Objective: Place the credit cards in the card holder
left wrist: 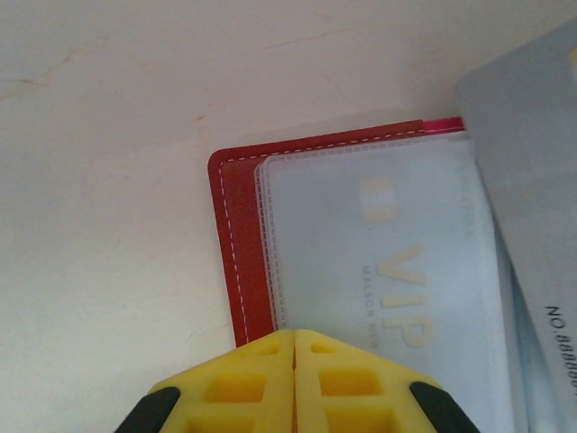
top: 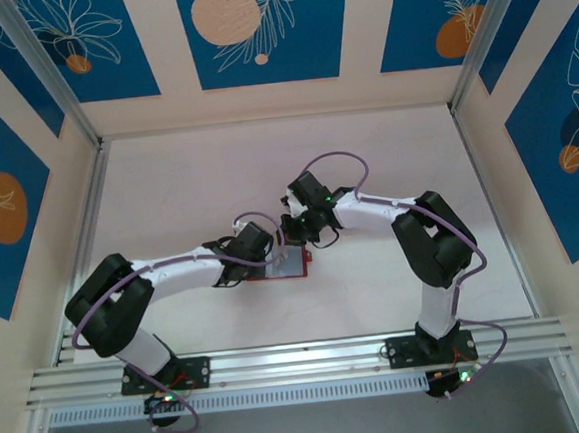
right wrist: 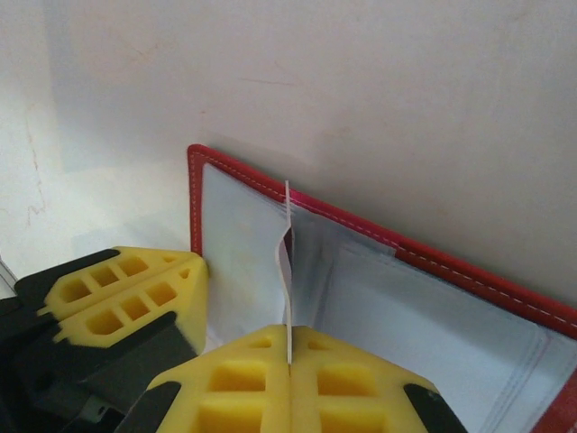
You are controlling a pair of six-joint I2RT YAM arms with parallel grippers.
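Observation:
The red card holder [left wrist: 236, 244] lies open on the table, its clear sleeves facing up; it is also in the top view [top: 295, 266]. A pale card with gold VIP lettering [left wrist: 397, 271] sits inside one sleeve. My left gripper [left wrist: 294, 336] is shut, its tips at the holder's left edge. My right gripper [right wrist: 288, 347] is shut on a thin credit card [right wrist: 288, 307], seen edge-on, whose far end sits at a sleeve's mouth. The left wrist view shows that grey card [left wrist: 532, 207] slanting over the sleeves.
Bare white table [top: 197, 184] surrounds the holder, with metal rails at the left, right and front. The left gripper's yellow fingers [right wrist: 126, 289] sit close beside my right gripper, at the holder's left edge [right wrist: 194, 198].

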